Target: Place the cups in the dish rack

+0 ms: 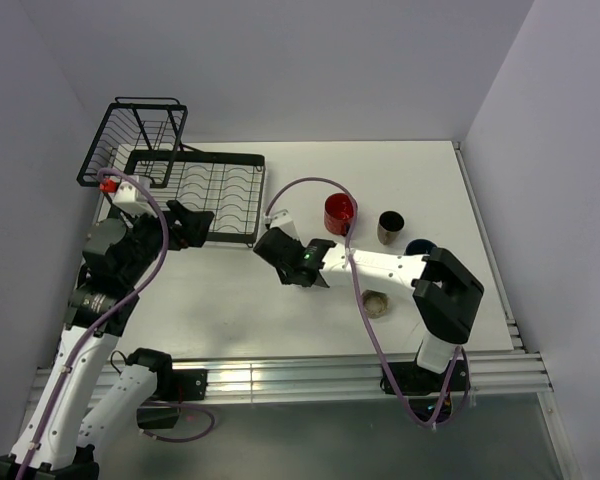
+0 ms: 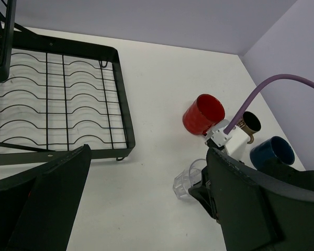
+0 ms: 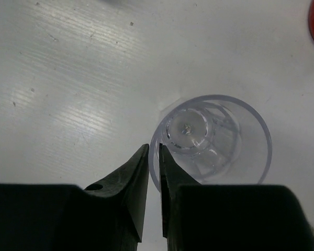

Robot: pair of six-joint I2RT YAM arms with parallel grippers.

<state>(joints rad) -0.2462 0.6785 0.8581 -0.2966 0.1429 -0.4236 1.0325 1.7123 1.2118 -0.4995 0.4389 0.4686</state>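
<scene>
Nearest us, in the right wrist view, the right gripper (image 3: 153, 152) has its 2 fingers (image 3: 128, 180) almost together. The thin wall of the glass (image 3: 240, 157) runs through the slit between them, 1 finger outside the rim and 1 inside, so we read the jaws as clamped on the near side of the rim. We look straight down into the glass: it stands upright on the table (image 1: 280, 300), long axis vertical, mouth up toward the wrist camera, its round base showing through the inside. It sits to the right of the near right corner of the rack (image 1: 195, 154), apart from it, and nearer the arms than the red mug (image 1: 339, 213). Right of that mug we see the tan cup (image 1: 390, 227), mouth up, and the blue mug (image 1: 420, 247), partly hidden behind the right arm; the beige cup (image 1: 376, 302) sits closer to the bases. Over the rack's near edge hangs the left gripper (image 2: 149, 151), its jaws spread wide and touching nothing.
</scene>
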